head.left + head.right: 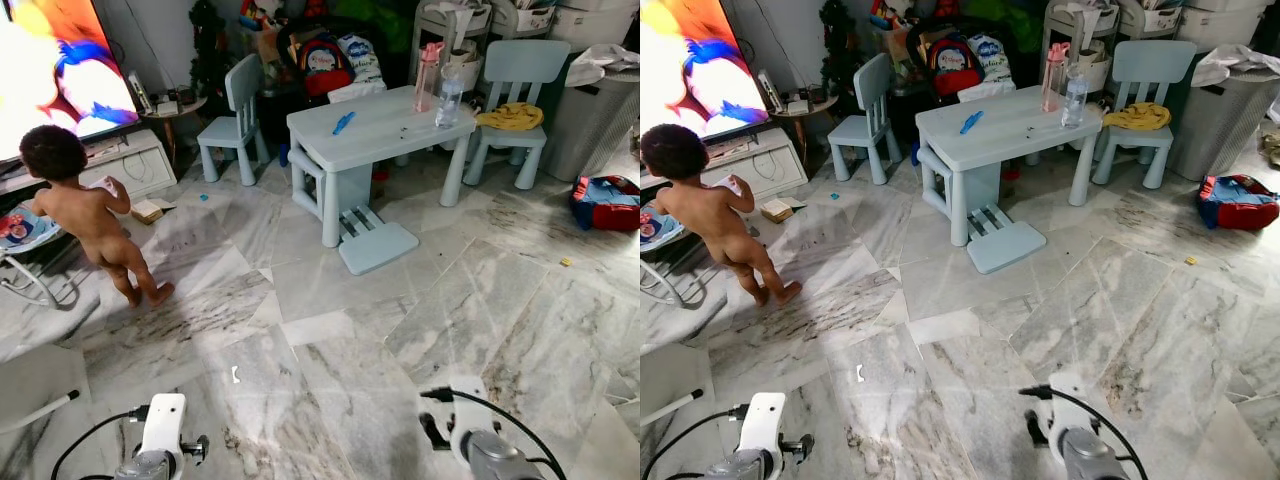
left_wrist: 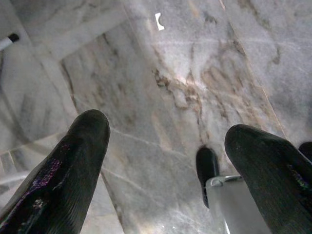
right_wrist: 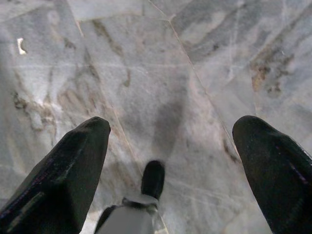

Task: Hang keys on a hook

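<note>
Grey-veined marble floor [image 1: 420,300] is seen across a playroom, with a pale blue children's table [image 1: 375,130] and two small chairs [image 1: 235,115] well ahead of both grippers. Two bottles [image 1: 440,90] are stood on the table. A person [image 1: 90,215] is seen standing at the far left near a bright screen [image 1: 50,60]. The left gripper [image 2: 170,161] is held low over the floor, its jaws spread wide and empty. The right gripper [image 3: 170,161] is likewise held over bare tile, jaws wide apart, nothing between them. A small white scrap [image 2: 158,21] is seen on the floor beyond the left jaws. Keys and hook cannot be made out.
</note>
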